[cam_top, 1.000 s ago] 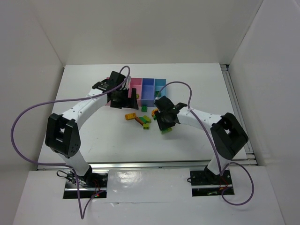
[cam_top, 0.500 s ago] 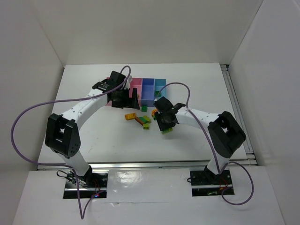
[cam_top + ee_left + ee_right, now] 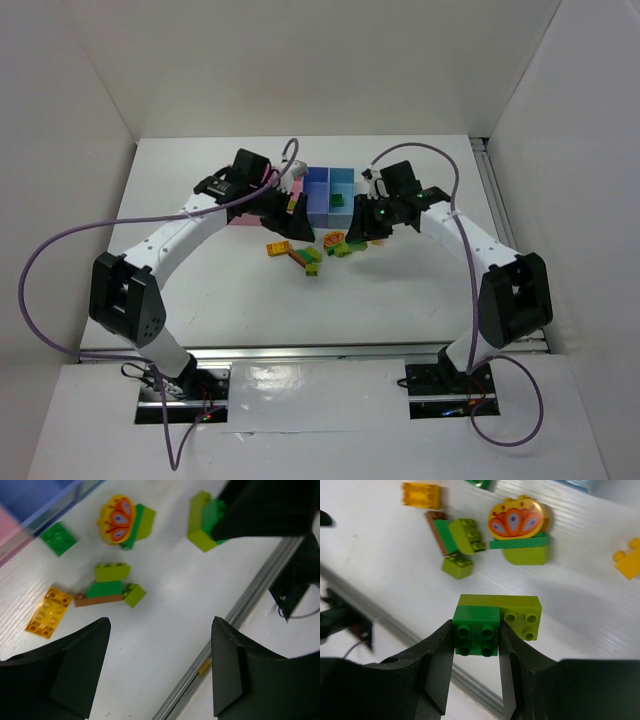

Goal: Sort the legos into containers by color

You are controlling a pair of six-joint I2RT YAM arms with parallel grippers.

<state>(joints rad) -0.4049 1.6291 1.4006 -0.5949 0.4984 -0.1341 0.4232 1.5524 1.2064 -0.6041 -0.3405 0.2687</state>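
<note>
A white counter (image 3: pixel 230 290) boxed in by white walls (image 3: pixel 330 70) carries everything. On the right arm (image 3: pixel 450 215) the jaws pinch a dark green brick (image 3: pixel 476 630) by two opposite sides. It is stacked on a longer yellow-green brick (image 3: pixel 520 611), whose long axis runs across the jaws and juts out to one side, and the pair appears lifted off the counter. The containers (image 3: pixel 318 172) lie just beyond these jaws, away from the arm bases. Nearest is the light blue bin (image 3: pixel 350 176), where a green piece (image 3: pixel 338 201) seems to lie already, so we judge the drop is the right arm's. On the left arm (image 3: pixel 190 225) the jaws are spread wide and empty above the loose legos (image 3: pixel 107 587), a flower piece (image 3: pixel 118 520) among them.
</note>
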